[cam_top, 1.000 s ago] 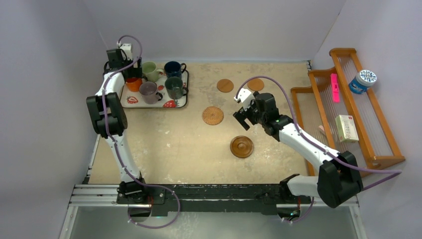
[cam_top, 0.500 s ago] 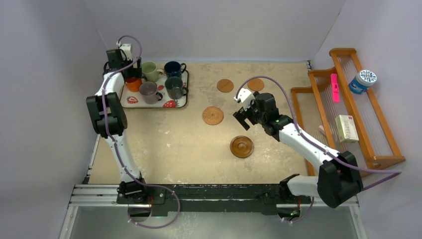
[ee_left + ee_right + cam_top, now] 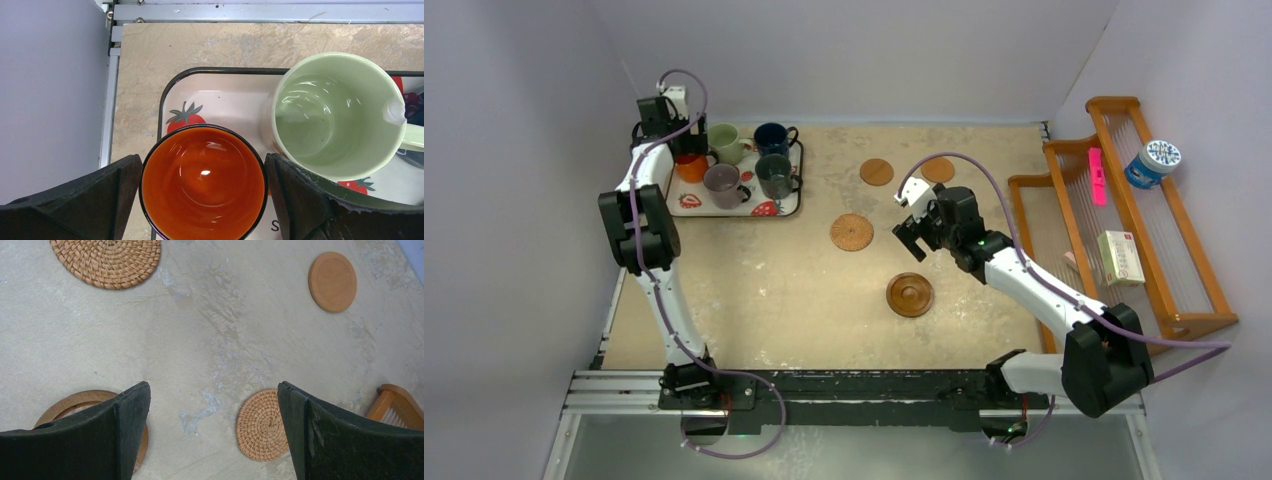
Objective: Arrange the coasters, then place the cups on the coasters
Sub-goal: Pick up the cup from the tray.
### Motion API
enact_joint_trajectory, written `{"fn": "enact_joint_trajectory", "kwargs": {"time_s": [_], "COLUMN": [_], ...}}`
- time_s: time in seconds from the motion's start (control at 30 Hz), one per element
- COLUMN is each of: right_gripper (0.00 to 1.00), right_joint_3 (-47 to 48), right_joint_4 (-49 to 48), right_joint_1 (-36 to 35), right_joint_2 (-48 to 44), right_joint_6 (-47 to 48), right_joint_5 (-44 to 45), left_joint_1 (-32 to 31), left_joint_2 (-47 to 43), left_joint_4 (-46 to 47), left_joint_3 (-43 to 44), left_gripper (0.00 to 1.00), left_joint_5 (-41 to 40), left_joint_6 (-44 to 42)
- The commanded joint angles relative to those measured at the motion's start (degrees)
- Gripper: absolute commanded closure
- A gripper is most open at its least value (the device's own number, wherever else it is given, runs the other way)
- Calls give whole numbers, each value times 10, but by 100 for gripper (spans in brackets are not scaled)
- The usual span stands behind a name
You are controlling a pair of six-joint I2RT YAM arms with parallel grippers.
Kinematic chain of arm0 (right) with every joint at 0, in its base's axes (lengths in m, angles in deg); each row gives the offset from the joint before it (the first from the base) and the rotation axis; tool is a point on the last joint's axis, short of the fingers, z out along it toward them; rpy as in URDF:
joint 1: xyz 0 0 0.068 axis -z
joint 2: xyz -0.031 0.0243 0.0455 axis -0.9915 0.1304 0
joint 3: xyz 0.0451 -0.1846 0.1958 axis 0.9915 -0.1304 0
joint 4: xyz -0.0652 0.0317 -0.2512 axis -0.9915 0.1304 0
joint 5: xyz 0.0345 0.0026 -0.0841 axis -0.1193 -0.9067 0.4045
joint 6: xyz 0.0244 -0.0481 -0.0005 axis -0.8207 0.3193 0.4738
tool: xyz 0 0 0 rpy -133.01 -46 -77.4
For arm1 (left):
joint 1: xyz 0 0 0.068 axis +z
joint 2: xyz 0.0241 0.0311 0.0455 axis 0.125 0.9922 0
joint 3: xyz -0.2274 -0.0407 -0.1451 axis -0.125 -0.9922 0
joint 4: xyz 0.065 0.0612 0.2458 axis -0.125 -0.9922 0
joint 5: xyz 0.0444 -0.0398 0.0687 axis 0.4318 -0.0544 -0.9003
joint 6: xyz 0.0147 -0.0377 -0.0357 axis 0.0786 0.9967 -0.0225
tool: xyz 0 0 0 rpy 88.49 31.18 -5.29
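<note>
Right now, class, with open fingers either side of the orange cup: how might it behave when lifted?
The orange cup looks glossy, so it may slip in the left gripper. It seems rigid ceramic, likely chipping if knocked against the pale green cup beside it.

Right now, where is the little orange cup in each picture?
Top external: the small orange ceramic mug is upper left, on the strawberry-print tray.
Left wrist: mug at bottom centre, between the fingers of the open left claw.
Right wrist: not in it.
Shared landmark: the pale green ceramic mug beside it.
</note>
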Motion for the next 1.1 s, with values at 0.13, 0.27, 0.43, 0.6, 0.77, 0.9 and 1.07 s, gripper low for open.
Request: {"fn": "enact_joint_trajectory", "kwargs": {"time_s": [0.13,0.27,0.43,0.6,0.77,0.9,1.07], "right_gripper": [1,1,1,1,1,1,1], "right_joint_3": [-3,-2,-2,-3,-4,-4,-6], "right_joint_4": [-10,-10,-10,-9,-9,-9,-9], "right_joint_1": [-1,-1,-1,-1,-1,-1,-2], "right_joint_2": [-15,-17,-18,-21,-25,-26,-28], "right_joint_6": [4,3,4,5,4,5,5], "right_joint_5": [7,7,7,6,8,8,8], "left_joint_1": [17,18,19,19,19,20,20], "left_joint_2": [23,5,-38,-47,-41,-43,-55], "left_joint_4": [-49,-31,13,13,-5,-8,-1], "left_joint_3": [31,13,-31,-34,-26,-27,-34], "left_gripper": [0,0,0,0,0,0,0], "left_joint_5": [28,28,35,49,30,30,31], "left_joint_6": [48,46,34,38,43,50,54]}}
